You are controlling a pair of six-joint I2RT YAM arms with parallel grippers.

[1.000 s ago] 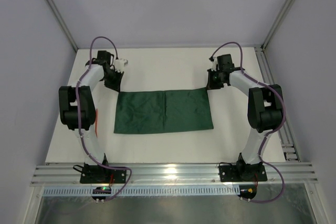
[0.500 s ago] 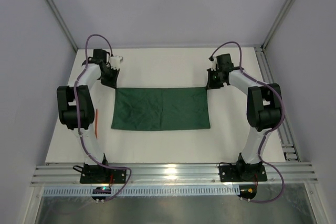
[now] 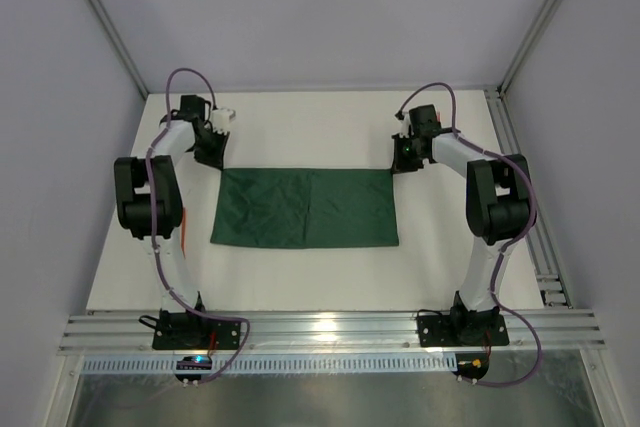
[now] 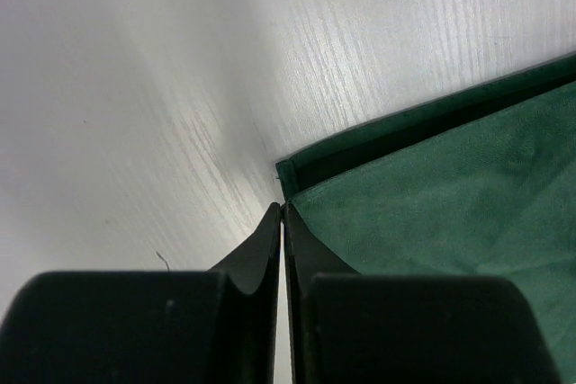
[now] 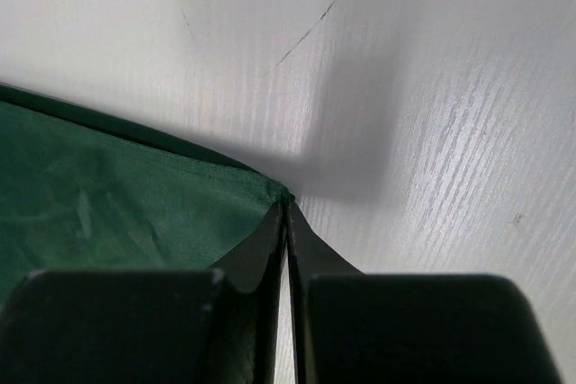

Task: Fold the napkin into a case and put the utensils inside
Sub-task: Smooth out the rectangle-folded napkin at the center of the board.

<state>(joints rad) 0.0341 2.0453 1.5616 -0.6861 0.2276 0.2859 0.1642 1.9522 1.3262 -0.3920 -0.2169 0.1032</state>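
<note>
The dark green napkin (image 3: 305,207) lies on the white table as a wide rectangle folded in half, with a crease down its middle. My left gripper (image 3: 214,160) is shut on its far left corner; in the left wrist view the left gripper (image 4: 282,210) pinches the upper layer of the napkin (image 4: 432,186), and the lower layer's edge shows just beyond. My right gripper (image 3: 399,163) is shut on the far right corner, where the napkin (image 5: 108,186) puckers at the right gripper (image 5: 286,204). A thin orange sliver of the utensils (image 3: 186,225) shows beside the left arm, mostly hidden.
The white table (image 3: 320,127) is bounded by grey walls at the back and sides. A metal rail (image 3: 540,237) runs along the right edge, and slotted rails (image 3: 320,332) with both arm bases lie at the near edge.
The napkin has slid a little left and away from the arm bases and lies flatter and squarer. Both grippers moved with its far corners, still shut.
</note>
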